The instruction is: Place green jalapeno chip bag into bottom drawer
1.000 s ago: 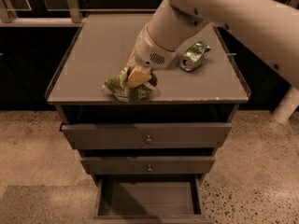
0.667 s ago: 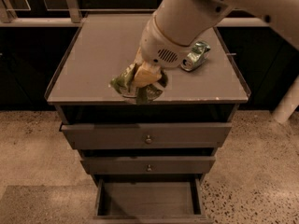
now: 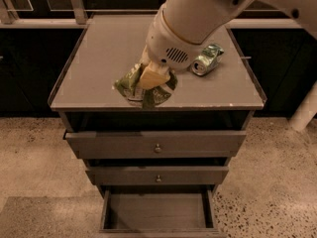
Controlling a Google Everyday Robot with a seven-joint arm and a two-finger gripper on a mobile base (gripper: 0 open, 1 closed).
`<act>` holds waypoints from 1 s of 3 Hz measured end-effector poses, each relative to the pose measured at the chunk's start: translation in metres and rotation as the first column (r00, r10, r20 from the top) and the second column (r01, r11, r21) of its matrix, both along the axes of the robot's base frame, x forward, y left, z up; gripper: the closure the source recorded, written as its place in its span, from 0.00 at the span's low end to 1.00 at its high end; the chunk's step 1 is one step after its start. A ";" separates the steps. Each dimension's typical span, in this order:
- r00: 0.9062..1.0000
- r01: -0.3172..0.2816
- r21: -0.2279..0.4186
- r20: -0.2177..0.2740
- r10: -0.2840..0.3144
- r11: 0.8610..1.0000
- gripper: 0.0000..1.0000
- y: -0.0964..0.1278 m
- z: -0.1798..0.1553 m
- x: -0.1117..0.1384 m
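Observation:
The green jalapeno chip bag [image 3: 132,86] is a crumpled light green foil bag held in my gripper [image 3: 150,77], lifted just above the front part of the cabinet top [image 3: 104,48]. The gripper's tan fingers [image 3: 151,76] are closed on the bag's middle. The big white arm reaches in from the upper right and hides part of the top. The bottom drawer [image 3: 157,212] is pulled out below, a wide shallow box with nothing visible inside.
A dented shiny green can [image 3: 207,59] lies on its side on the cabinet top, right of the arm. Two upper drawers with small round knobs [image 3: 157,148] stand slightly ajar. Speckled floor surrounds the cabinet; dark cabinets stand behind.
The gripper has lifted the bag off the cabinet top and moved it slightly right and toward the front edge. The arm now reaches less far down the right side of the view.

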State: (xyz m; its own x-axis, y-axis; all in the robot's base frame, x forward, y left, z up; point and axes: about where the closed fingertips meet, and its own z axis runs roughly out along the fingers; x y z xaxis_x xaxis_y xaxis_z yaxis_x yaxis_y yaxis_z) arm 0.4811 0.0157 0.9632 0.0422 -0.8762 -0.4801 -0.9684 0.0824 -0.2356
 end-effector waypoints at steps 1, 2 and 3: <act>0.999 0.048 0.027 -0.018 -0.048 0.998 1.00 -0.017 -0.014 -0.013; 0.985 0.171 0.107 -0.051 -0.166 0.979 1.00 -0.046 -0.036 -0.045; 0.944 0.319 0.177 -0.143 -0.296 0.931 1.00 -0.090 -0.090 -0.077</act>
State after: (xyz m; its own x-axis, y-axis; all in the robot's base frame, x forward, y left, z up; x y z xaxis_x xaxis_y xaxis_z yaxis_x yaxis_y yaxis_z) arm 0.4043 -0.0745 0.8732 -0.2787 -0.7264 -0.6282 -0.9072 0.4138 -0.0760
